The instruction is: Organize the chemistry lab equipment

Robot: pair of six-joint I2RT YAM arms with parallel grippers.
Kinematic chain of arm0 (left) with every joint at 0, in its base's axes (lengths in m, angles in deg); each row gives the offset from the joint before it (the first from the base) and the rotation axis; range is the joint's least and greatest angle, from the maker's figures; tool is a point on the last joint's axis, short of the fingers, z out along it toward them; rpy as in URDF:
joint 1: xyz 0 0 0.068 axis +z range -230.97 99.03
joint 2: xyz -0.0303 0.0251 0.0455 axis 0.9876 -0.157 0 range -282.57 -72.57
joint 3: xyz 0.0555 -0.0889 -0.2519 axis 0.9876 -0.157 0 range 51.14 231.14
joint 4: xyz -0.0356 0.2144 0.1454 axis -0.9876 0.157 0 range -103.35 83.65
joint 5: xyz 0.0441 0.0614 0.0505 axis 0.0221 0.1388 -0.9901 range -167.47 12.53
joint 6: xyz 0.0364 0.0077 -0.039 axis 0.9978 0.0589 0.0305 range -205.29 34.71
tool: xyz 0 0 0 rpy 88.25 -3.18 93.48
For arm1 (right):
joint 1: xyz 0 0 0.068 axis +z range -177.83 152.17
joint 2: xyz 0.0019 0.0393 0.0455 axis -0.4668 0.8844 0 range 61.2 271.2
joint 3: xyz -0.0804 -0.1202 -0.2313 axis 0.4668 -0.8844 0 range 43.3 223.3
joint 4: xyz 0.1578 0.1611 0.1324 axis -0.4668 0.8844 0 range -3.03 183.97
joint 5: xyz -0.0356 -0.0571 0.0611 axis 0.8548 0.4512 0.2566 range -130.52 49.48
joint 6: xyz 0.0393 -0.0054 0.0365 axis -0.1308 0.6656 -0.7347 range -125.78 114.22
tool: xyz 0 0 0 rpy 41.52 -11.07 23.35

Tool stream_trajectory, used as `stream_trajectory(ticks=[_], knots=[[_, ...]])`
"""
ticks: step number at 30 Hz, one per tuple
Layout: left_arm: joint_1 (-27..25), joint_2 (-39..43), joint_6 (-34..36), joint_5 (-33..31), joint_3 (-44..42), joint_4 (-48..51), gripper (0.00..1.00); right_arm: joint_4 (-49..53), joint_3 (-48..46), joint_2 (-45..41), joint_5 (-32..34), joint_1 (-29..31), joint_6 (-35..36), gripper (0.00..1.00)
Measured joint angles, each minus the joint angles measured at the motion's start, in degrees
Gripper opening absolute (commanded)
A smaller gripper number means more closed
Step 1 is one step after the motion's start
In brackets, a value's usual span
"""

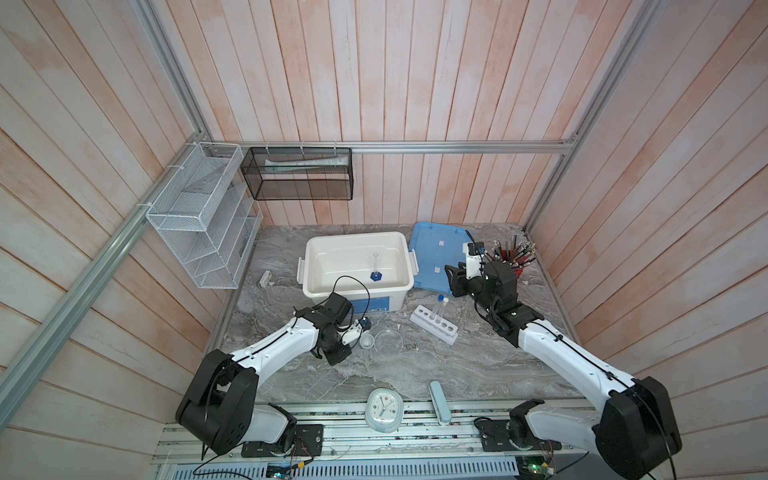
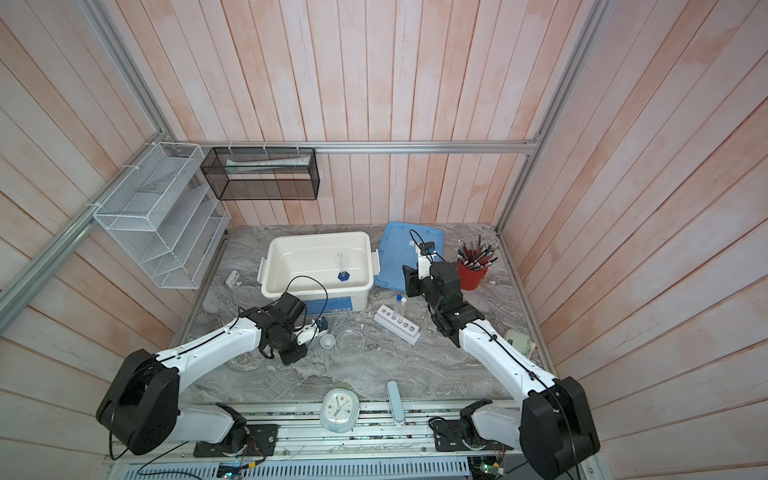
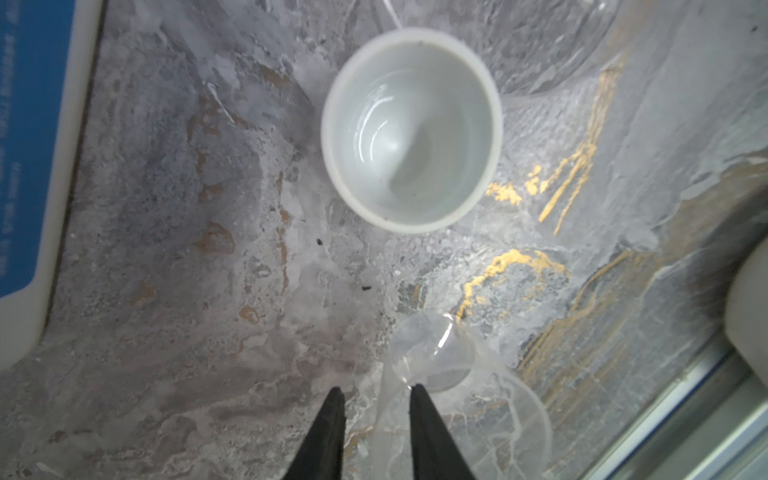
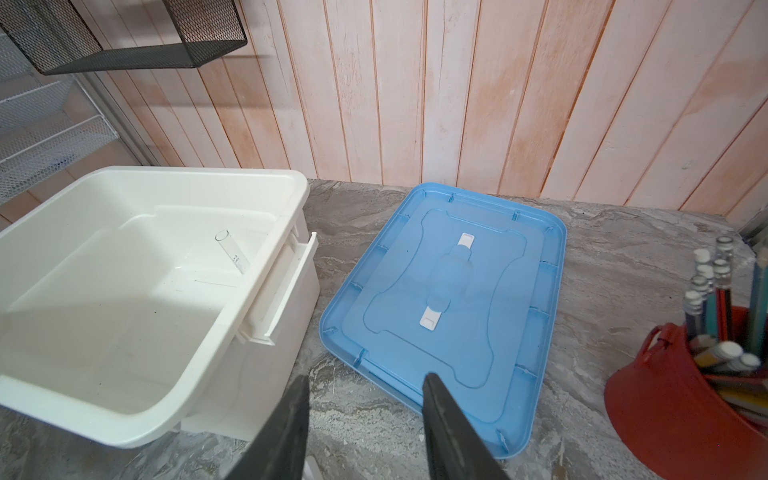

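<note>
Small white dish (image 1: 367,340) upright on table (image 1: 457,365), just beside left claw (image 1: 358,333), at its 3 o'clock in top view; petri dish (image 1: 388,341) beyond. Left jaws narrowed, cannot tell if gripping. Right claw (image 4: 366,377) open, empty, well apart.

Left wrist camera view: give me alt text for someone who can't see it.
A small white dish sits empty and upright on the grey marbled table, ahead of the left gripper, whose black jaws stand slightly apart. A white bin with a blue label runs along one edge.
</note>
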Motion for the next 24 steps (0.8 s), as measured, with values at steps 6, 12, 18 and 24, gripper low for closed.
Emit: stream_trajectory(ticks=[6, 12, 18, 24], knots=[[-0.6, 0.2, 0.4, -0.8, -0.4, -1.0, 0.06, -0.6, -0.5, 0.0, 0.2, -0.1, -0.4, 0.44], [-0.7, 0.5, 0.3, -1.0, -0.7, -1.4, 0.0, -0.9, -0.5, 0.0, 0.2, -0.2, -0.4, 0.44], [-0.7, 3.4, 0.3, -2.1, -0.7, -0.8, 0.0, -0.8, -0.5, 0.0, 0.2, -0.2, -0.6, 0.44], [-0.7, 12.8, -0.3, -3.1, -0.6, 0.1, 0.0, 0.2, -0.5, -0.4, 0.2, -0.2, -2.0, 0.44]])
